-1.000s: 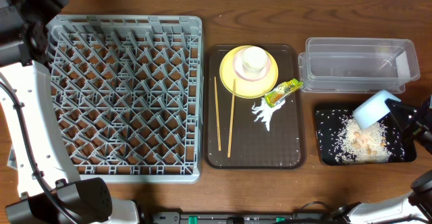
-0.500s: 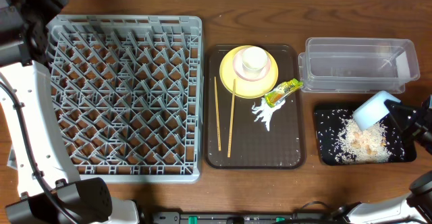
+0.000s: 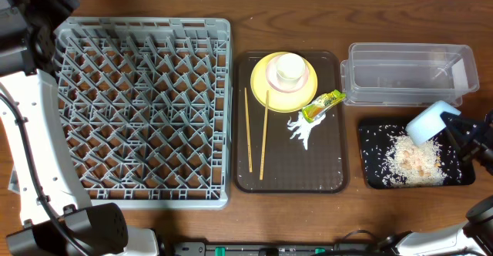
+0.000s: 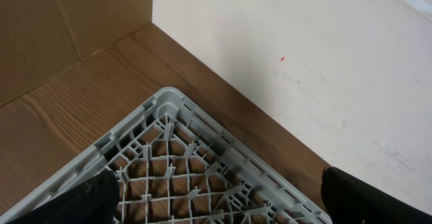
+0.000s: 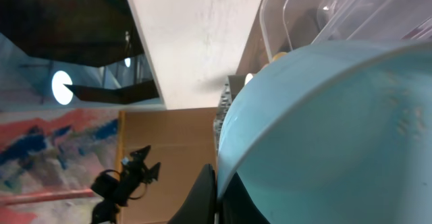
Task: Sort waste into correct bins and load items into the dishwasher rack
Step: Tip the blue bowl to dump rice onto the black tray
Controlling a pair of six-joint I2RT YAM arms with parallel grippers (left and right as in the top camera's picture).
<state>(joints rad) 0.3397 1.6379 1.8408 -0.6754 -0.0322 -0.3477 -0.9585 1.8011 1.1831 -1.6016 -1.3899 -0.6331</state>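
- right fingers (image 5: 204,191) pinch light blue bowl (image 3: 428,122), tilted over black tray (image 3: 371,175) holding rice (image 3: 412,162)
- left fingers (image 4: 378,200) spread wide above grey rack (image 3: 142,109)'s far left corner

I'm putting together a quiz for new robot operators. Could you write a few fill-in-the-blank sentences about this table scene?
1. The right gripper holds a light ____ bowl over the black tray.
2. ____ chopsticks lie on the brown serving tray.
3. In the overhead view, the dishwasher rack lies ____ of that tray.
Missing words: blue; two; left.
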